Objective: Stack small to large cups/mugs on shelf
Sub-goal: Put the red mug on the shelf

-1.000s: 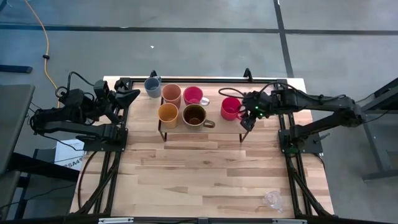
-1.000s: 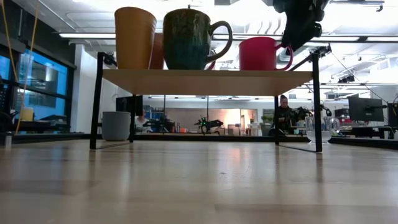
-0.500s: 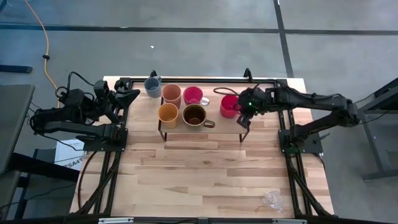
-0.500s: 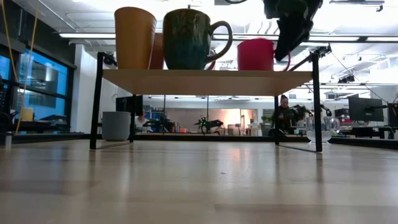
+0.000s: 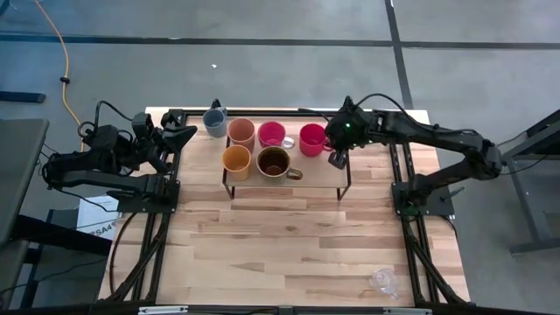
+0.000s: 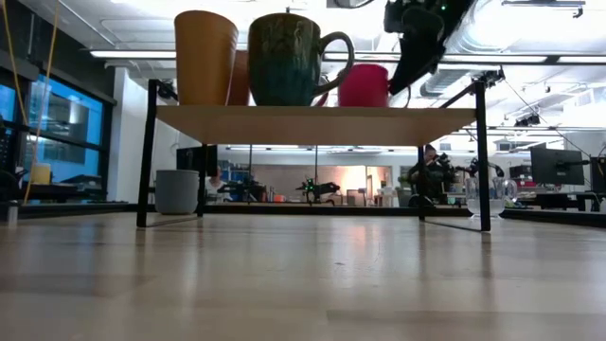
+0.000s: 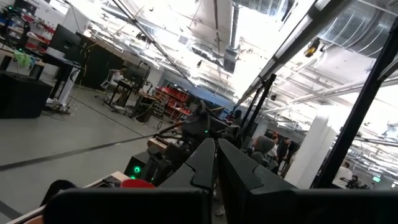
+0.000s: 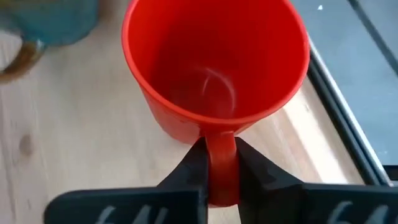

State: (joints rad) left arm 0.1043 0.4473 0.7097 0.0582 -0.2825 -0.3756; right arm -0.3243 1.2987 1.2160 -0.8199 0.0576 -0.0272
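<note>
right tool point(image 8: 216, 177) has the red mug point(image 5: 312, 139) pinched by its handle, both fingers point(image 8: 193, 168) tight on it, mug upright on the shelf point(image 5: 308, 167) beside the pink cup point(image 5: 272, 134). orange-yellow cup point(image 5: 236, 161) and dark-brown mug point(image 5: 274, 162) sit in front. left tool point(image 7: 216, 163) waits pressed together at the counter's point(image 5: 280, 236) left edge.

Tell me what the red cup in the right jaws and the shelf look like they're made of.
Red cup: probably plastic or glazed ceramic, with a smooth, uniform, slightly glossy wall. Shelf: pale wooden plank top on a thin black frame, likely metal.
</note>
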